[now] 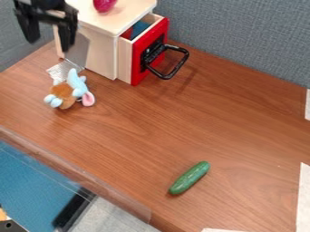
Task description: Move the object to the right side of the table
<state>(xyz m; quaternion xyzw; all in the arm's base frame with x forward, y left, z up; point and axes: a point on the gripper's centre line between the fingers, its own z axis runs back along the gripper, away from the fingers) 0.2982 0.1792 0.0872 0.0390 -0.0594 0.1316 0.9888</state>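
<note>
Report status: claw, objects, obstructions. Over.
Claw open, empty, upper left. Plush toy on table, left; cucumber nearer front. Red-fronted drawer pulled out, handle jutting; possible snag going right.

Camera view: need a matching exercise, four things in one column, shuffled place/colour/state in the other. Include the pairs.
Things
1. cucumber
2. plush toy
3. drawer
4. gripper

Descriptions
A. upper left of the view, fingers spread apart
B. brown and light blue, on the table, below the cabinet in the view
C. green all over, near the bottom of the view
D. red front, pulled partly out

Pairs: 1-C, 2-B, 3-D, 4-A
</note>
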